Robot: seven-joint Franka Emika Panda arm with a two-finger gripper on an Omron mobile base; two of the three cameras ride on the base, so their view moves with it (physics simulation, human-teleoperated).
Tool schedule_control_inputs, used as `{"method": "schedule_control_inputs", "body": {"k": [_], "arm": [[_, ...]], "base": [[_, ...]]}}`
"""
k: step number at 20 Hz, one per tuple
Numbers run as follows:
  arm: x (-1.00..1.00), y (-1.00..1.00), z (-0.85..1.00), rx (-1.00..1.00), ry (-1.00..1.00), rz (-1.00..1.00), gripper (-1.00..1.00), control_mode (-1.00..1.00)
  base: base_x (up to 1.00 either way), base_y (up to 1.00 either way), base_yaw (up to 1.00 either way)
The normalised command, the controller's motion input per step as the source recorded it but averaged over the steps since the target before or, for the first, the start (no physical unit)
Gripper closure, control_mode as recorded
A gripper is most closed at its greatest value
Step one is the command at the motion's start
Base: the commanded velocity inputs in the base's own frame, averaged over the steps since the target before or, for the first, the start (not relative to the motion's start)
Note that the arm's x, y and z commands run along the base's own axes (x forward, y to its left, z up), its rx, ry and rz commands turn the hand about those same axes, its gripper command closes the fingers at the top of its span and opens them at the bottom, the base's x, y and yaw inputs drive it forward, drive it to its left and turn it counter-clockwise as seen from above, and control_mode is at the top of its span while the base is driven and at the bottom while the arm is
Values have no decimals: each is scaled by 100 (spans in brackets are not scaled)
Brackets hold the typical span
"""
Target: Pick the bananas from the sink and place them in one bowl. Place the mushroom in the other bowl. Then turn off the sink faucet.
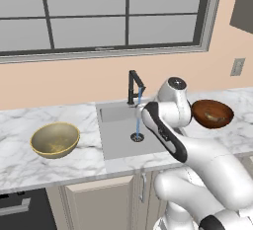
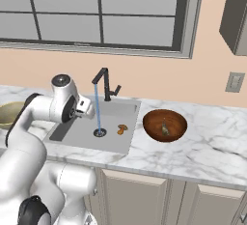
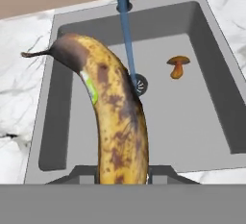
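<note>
Our white arm [image 1: 170, 135] rises from the base, bends forward at the elbow and reaches out low, wrist turned so the hand looks down, while our gripper [image 3: 123, 174] has its two dark fingertips [image 3: 81, 172] clamped on either side of a banana [image 3: 113, 117].

no readable text anywhere; the banana [image 3: 117, 122] above the sink [image 3: 202, 122] carries a small green sticker, its print illegible.
</note>
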Motion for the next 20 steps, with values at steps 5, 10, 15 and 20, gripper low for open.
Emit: {"method": "schedule_control_inputs", "body": {"k": [5, 10, 15, 20], "arm": [[-14, -55, 24, -7, 22, -3, 100, -100], [-2, -52, 33, -4, 12, -6, 100, -100], [0, -67, 3, -3, 5, -5, 100, -100], [6, -75, 0, -2, 0, -1, 100, -100]], "base": [[0, 0, 0], [0, 0, 0], [0, 0, 0], [0, 0, 0]]}}
